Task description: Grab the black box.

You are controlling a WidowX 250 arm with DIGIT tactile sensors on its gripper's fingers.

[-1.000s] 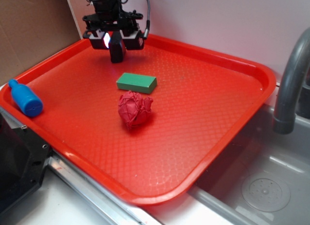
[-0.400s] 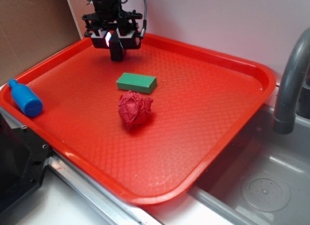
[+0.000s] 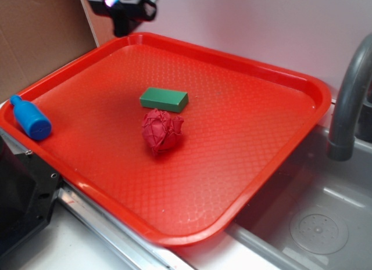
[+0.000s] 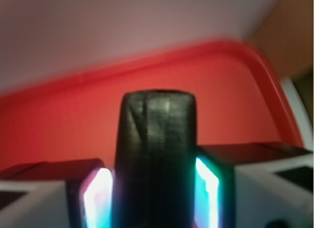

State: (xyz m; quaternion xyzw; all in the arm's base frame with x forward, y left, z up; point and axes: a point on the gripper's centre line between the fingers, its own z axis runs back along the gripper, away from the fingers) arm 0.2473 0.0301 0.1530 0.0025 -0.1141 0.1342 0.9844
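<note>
The black box (image 4: 156, 154) is clamped upright between the fingers of the gripper (image 3: 123, 14), held above the far left corner of the red tray (image 3: 302, 84), well apart from the green block (image 3: 164, 99) and red ball (image 3: 161, 130)

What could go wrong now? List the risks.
1. The black box sits between the fingers with most of its length sticking out past them; it might pivot or slip.
2. The gripper hangs above the red tray's far corner; a dropped box could bounce off the rim.
</note>
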